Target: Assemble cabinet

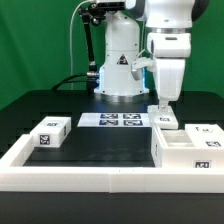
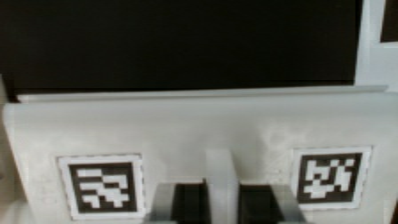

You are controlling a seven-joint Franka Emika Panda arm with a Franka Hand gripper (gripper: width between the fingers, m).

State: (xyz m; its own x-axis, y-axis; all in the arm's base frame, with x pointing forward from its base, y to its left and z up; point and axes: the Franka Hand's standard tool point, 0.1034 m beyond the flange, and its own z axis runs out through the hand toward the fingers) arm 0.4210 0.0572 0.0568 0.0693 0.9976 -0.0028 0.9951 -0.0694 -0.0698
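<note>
The cabinet (image 1: 190, 150), a large white box with marker tags, lies at the exterior view's right. My gripper (image 1: 164, 108) points straight down at its back left corner, onto a small white tagged block (image 1: 163, 119). In the wrist view my two dark fingers (image 2: 180, 204) are shut on a thin white ridge (image 2: 224, 198). Behind it spreads a white face (image 2: 196, 130) with two tags. Another small white tagged block (image 1: 50, 133) lies at the exterior view's left, apart from the gripper.
The marker board (image 1: 110, 121) lies flat in front of the robot base (image 1: 118, 75). A long low white border rail (image 1: 90, 180) runs along the front and up the left side. The table is black.
</note>
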